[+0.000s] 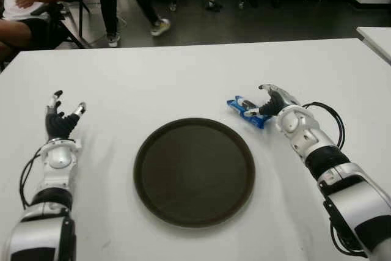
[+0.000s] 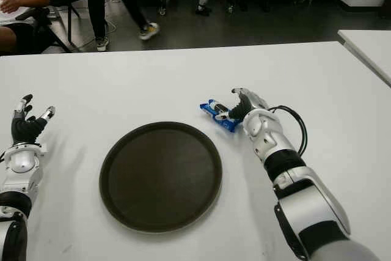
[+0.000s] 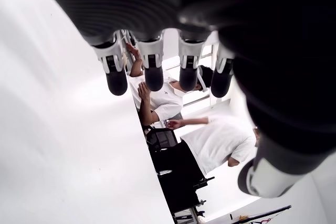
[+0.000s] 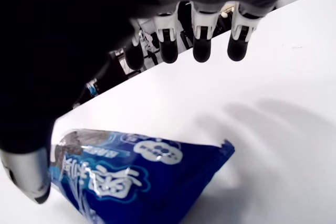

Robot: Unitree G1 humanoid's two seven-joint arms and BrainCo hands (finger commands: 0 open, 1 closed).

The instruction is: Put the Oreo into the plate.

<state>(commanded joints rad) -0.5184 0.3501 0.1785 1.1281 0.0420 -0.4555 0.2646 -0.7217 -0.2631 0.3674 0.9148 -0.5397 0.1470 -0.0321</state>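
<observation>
Right hand [image 1: 273, 103] over the blue Oreo packet [image 1: 247, 112], fingers [image 4: 201, 43] extended and spread above it, thumb tip down at the packet's edge, nothing gripped. Packet flat on the white table [image 1: 183, 77], just beside the far right rim of the dark round plate [image 1: 194, 171], outside it. Left hand [image 1: 61, 120] well apart to the left of the plate, fingers spread, holding nothing. Seated and standing people [image 1: 24, 4] beyond the table's far edge

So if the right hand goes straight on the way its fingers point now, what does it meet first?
Most likely the Oreo pack. The right hand is open over it, fingers pointing left and away across the table, thumb by the pack's end. Contact is not clear yet.
</observation>
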